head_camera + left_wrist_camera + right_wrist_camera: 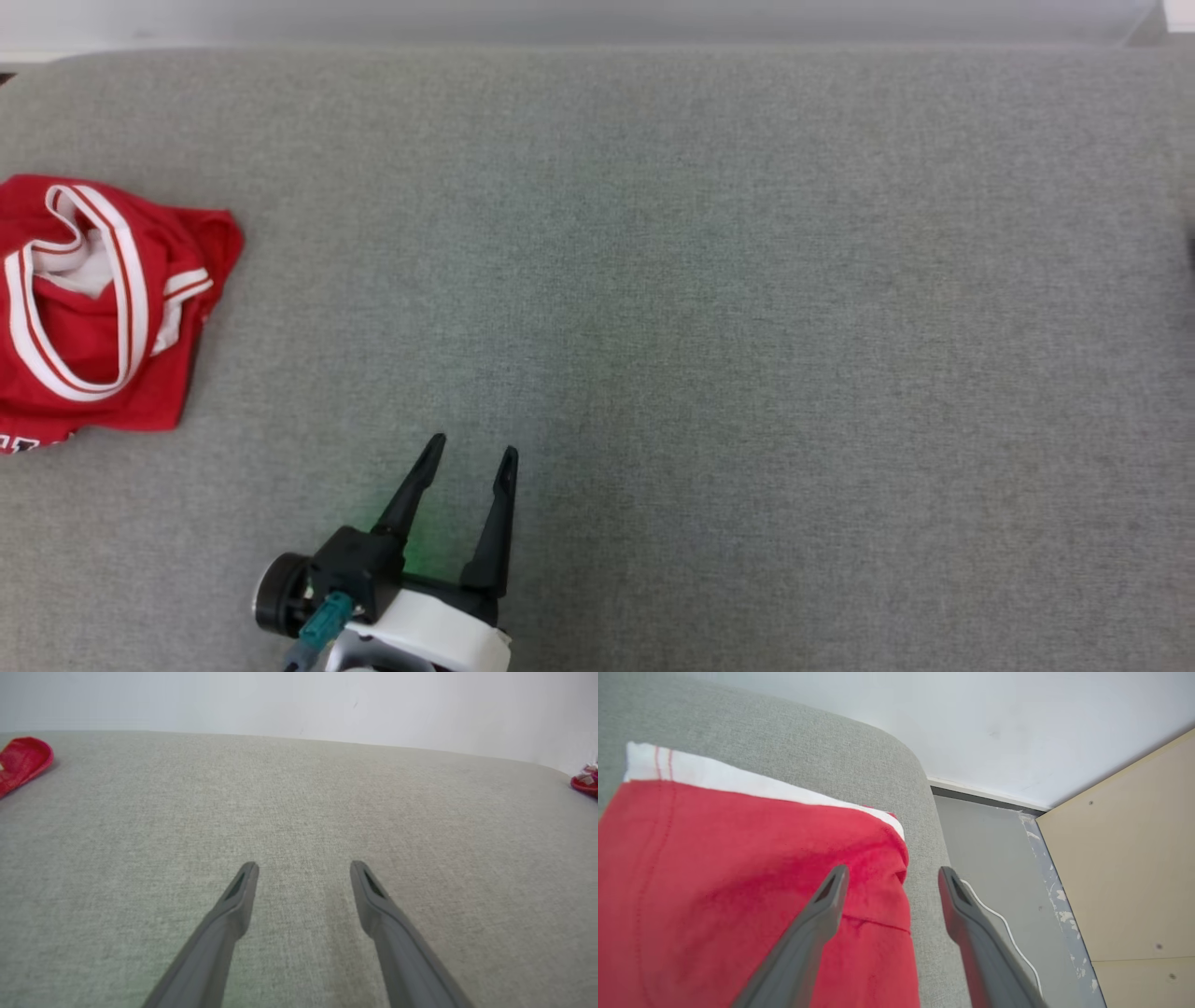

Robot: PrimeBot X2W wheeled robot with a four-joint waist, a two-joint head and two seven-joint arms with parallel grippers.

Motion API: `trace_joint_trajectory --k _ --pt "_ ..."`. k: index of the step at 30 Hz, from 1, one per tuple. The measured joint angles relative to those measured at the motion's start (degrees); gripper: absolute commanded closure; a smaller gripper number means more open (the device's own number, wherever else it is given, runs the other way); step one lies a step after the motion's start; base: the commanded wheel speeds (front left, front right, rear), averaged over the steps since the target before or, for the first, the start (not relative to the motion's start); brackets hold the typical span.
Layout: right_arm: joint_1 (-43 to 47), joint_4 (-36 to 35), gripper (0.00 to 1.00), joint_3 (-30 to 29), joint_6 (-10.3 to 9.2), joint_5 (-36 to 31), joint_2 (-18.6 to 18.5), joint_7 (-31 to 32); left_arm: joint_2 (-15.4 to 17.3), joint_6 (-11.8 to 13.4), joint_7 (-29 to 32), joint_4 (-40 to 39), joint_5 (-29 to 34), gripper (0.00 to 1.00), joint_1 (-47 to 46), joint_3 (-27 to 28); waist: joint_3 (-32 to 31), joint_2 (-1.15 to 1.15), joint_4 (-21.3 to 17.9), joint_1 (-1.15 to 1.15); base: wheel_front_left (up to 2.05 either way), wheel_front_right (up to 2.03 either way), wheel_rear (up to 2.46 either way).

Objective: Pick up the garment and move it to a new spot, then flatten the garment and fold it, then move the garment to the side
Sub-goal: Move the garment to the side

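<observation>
A red garment [738, 882] with a white band along its far edge lies flat on the grey fabric surface [784, 742], close to that surface's rounded end. My right gripper [893, 872] hangs open just above it, one finger over the red cloth and the other past the cloth's edge, holding nothing. A small red patch [586, 781] at the far right of the left wrist view may be this same garment. My left gripper [472, 446] stands open and empty low over the bare grey surface [747, 327], also seen in its own view [304, 864].
A second red garment [103, 308] with white and red striped trim lies crumpled at the surface's left end, its edge also in the left wrist view [23, 760]. Beyond the surface's right end are a grey floor [985, 849], a white cable [1004, 924] and a beige panel [1134, 858].
</observation>
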Motion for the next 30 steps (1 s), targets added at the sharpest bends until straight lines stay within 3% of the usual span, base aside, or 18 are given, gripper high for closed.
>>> trace_joint_trajectory --k 7,13,19,23,30 --pt "2.49 -1.07 0.00 -4.89 0.00 -2.08 2.71 -9.82 0.00 1.09 0.00 -0.01 -1.99 0.00 1.69 -0.31 -4.18 0.00 -0.61 0.00 0.00 0.00 0.00" --pt "12.41 -9.90 0.00 -9.39 0.00 -2.47 7.16 -17.89 -0.02 2.07 0.00 0.26 -2.69 0.00 4.89 0.38 -9.67 0.00 -1.01 -0.01 0.00 0.00 0.00" --pt "27.19 -22.58 0.00 -12.85 0.00 -5.26 15.00 -22.84 0.00 2.13 0.00 0.73 -2.86 0.00 8.68 1.69 -15.60 0.00 -1.42 -0.01 0.00 0.00 0.00" --pt "36.15 -29.87 0.00 -14.36 0.00 -7.97 22.62 -24.51 0.00 2.12 0.00 0.92 -2.85 0.00 10.90 2.12 -18.86 0.00 -1.76 -0.01 0.00 0.00 0.00" --pt "46.98 -37.02 0.00 -14.54 0.00 -8.94 32.84 -25.27 -0.01 1.81 0.00 0.82 -2.70 0.00 12.94 2.80 -22.61 0.00 -2.01 -0.02 0.00 0.00 0.00"
